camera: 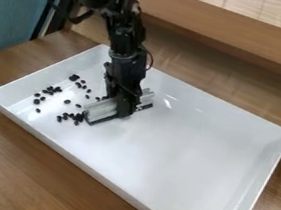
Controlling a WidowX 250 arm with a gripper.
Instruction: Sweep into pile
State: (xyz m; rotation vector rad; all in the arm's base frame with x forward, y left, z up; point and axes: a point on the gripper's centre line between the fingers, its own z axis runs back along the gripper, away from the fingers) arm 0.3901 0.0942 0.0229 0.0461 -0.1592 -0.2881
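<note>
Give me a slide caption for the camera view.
Robot gripper holding a sweeper beside scattered black bits in a white tray.

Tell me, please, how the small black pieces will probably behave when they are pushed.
The small black pieces look roundish and lie on a glossy tray, so they may slide or roll easily. They are tiny, so probably light. Because they lie loose and spread out, some could slip past the end of the pale sweeping tool.

Free rm on tray [195, 157] opp. dark pcs [79, 117], arm [123, 38] + sweeper [104, 109] betw.
</note>
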